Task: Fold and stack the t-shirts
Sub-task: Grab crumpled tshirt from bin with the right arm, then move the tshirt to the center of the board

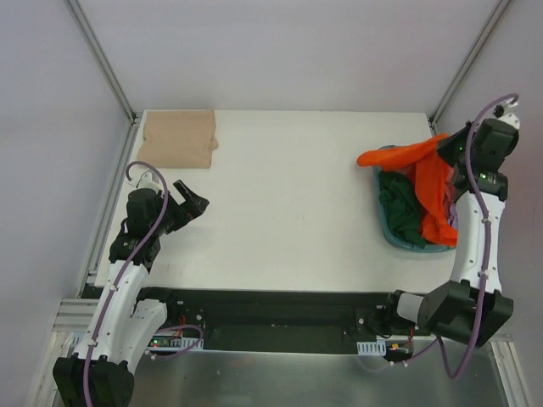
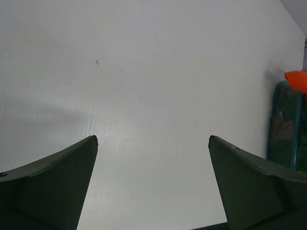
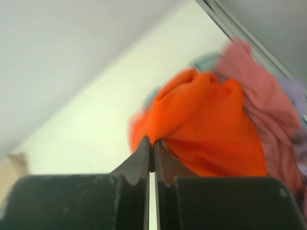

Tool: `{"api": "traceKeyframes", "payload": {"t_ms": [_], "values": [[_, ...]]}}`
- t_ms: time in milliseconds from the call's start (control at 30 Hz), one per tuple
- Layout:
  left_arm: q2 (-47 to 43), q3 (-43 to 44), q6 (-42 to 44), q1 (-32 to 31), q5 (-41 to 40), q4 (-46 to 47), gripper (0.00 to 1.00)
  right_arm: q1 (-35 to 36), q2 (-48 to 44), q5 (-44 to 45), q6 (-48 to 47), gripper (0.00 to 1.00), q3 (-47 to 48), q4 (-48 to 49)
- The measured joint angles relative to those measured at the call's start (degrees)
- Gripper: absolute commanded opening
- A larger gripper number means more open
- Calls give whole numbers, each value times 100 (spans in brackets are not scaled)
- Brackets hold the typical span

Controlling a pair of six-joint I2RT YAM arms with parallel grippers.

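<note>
Two grippers: right gripper (image 3: 152, 146) tight on orange t-shirt (image 3: 211, 129) over tub (image 1: 383, 222), left gripper (image 2: 152, 138) spread wide.

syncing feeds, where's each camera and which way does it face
top: above and behind, looking down at the table; left arm and right arm show.
left wrist: on the left arm, looking across the table toward the tub; open left claw at bottom.
right wrist: on the right arm, facing the orange shirt; right claw shut on it.
shared: orange shirt in all three.
</note>
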Motion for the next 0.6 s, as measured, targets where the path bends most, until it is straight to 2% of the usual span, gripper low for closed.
{"api": "traceKeyframes", "payload": {"t_ms": [200,400,467,600], "values": [[-46,-22,0,0,105,20,99,269,-136,-1158,240,1,1703,514],[-127,-61,-2,0,201,22,99,2216,581,-1773,-238,1,4299,396],[-127,-63,-2,0,240,24,99,2758,699,-2046,-223,1,4739,474],[-122,-63,-26,0,321,22,99,3698,723,-2256,-264,1,4850,629]]}}
